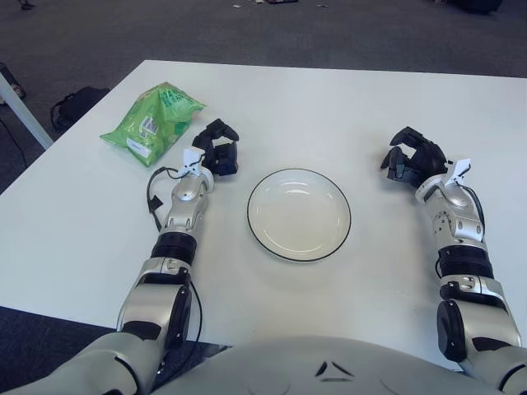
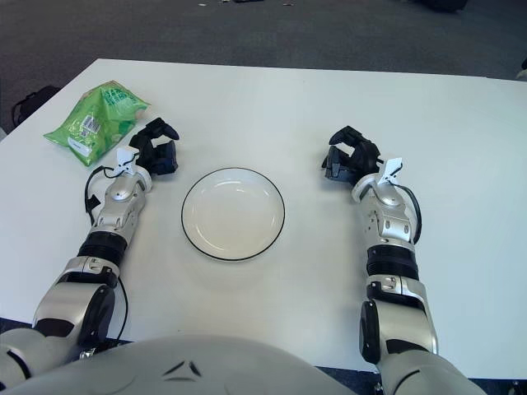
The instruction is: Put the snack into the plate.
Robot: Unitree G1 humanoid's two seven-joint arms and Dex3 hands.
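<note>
Overhead, a white worktop (image 1: 346, 107) carried everything, with dark carpet beyond its far edge and a dark bag (image 1: 76, 105) on the floor past the left corner. Nothing lay between the snack (image 1: 154, 122) and the plate (image 1: 299, 214) except the left robot hand (image 1: 217, 150), which showed just beside the packet's near right corner, fingers curled and holding nothing. The green packet lay flat toward the far left of the worktop, its long axis running diagonally from near-left to far-right. The black-rimmed white plate sat bare at centre. The right robot hand (image 1: 412, 156) showed right of the plate, well apart, fingers curled and gripping nothing.
</note>
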